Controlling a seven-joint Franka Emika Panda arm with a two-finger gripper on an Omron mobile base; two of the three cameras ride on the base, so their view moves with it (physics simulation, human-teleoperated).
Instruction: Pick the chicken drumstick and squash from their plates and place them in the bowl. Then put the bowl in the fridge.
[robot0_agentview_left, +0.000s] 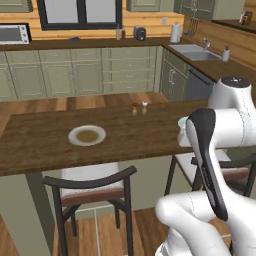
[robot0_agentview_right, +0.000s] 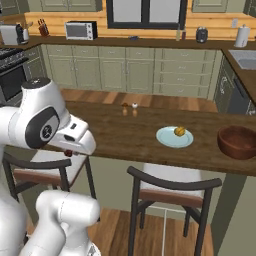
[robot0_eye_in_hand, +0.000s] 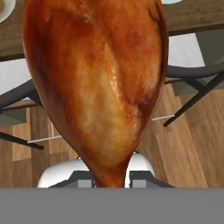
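**Drumstick held by its narrow end, squash and bowl waiting on the table**

In the hand view the drumstick stands straight out ahead of the jaws, its narrow bone end pinched between the two fingertips and its thick, glossy end farthest from them. The jaws are nearly closed, with just the slim end of the drumstick between them. The gripper is off the table edge, with chairs and floor beyond the meat.

Judging by its look, the drumstick is light and stiff, but its shiny skin suggests a slippery surface, and a grip on the tapering end could let it slide or swing. The heavier end hangs away from the jaws, so slow, steady travel seems wise.

The squash is a small rounded lump on the pale blue plate, well away from the jaws. It looks firm and light; being round, it is best taken across its middle, from above. The bowl stands just past that plate, thick-walled and probably the heaviest item; its rim looks the natural place to grasp. The whitish plate carries no food now.
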